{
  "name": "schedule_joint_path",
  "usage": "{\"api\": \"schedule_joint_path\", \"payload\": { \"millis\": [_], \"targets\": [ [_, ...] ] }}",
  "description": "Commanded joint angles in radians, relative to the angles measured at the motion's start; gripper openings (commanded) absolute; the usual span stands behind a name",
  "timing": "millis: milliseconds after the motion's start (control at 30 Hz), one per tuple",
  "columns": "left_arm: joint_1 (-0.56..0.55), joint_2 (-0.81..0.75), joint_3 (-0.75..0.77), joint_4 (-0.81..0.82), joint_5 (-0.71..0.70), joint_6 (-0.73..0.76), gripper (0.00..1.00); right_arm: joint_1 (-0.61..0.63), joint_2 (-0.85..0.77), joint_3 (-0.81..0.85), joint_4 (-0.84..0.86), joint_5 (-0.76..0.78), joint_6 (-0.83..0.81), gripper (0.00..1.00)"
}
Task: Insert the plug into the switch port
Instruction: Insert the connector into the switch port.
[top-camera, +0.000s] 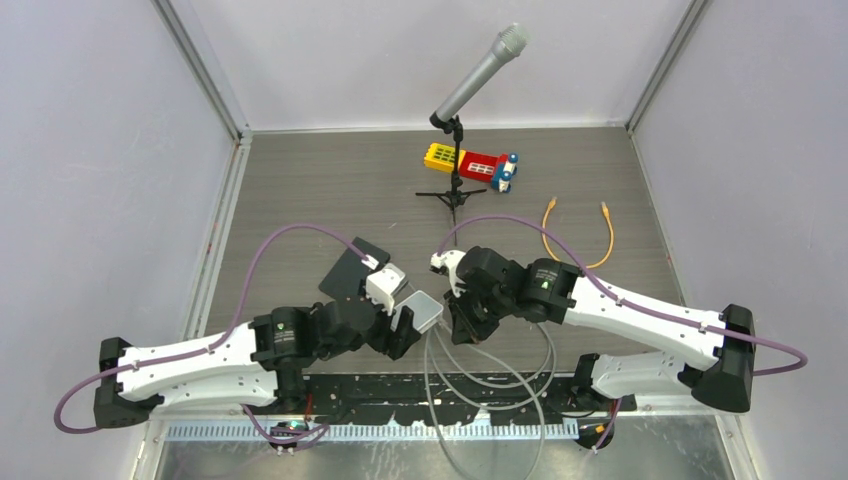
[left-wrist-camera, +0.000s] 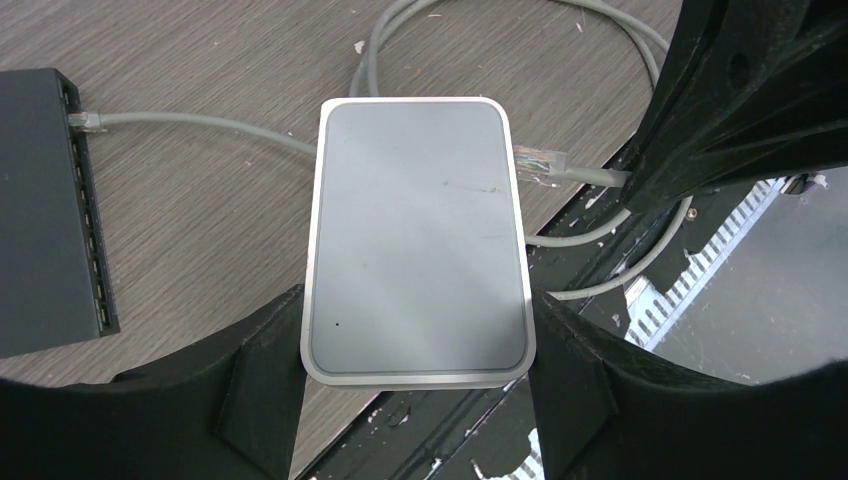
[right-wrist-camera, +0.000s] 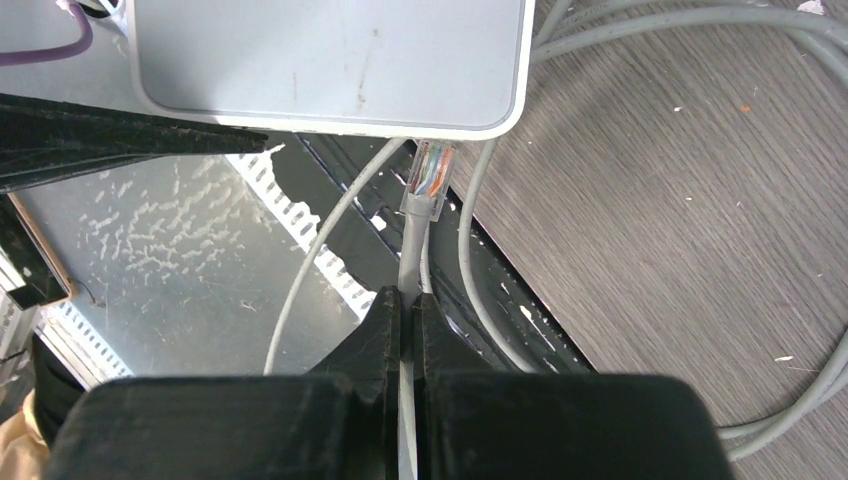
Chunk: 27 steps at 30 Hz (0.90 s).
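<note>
The left gripper (left-wrist-camera: 415, 345) clasps the silver-grey switch (left-wrist-camera: 415, 230) by its two long sides at the centre of the left-wrist view, while the right gripper (right-wrist-camera: 408, 310) pinches tight on the grey cable (right-wrist-camera: 413, 240) just behind the clear plug (right-wrist-camera: 430, 172), whose tip sits just beside the switch's edge, upper centre of the right-wrist view.

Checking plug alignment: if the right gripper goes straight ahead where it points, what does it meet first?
Ahead of the right gripper, the plug on its cable likely meets the switch edge first; port alignment unclear.
</note>
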Motion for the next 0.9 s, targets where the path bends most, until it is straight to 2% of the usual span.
{"api": "schedule_joint_path", "payload": {
  "millis": [0, 867],
  "targets": [
    [0.004, 0.001, 0.025, 0.075, 0.016, 0.010, 0.00, -0.009, -0.030, 0.010, 0.012, -0.014, 0.014, 0.00],
    [0.002, 0.017, 0.003, 0.124, 0.069, 0.015, 0.00, -0.023, 0.009, 0.038, 0.049, -0.051, 0.011, 0.01]
  ]
}}
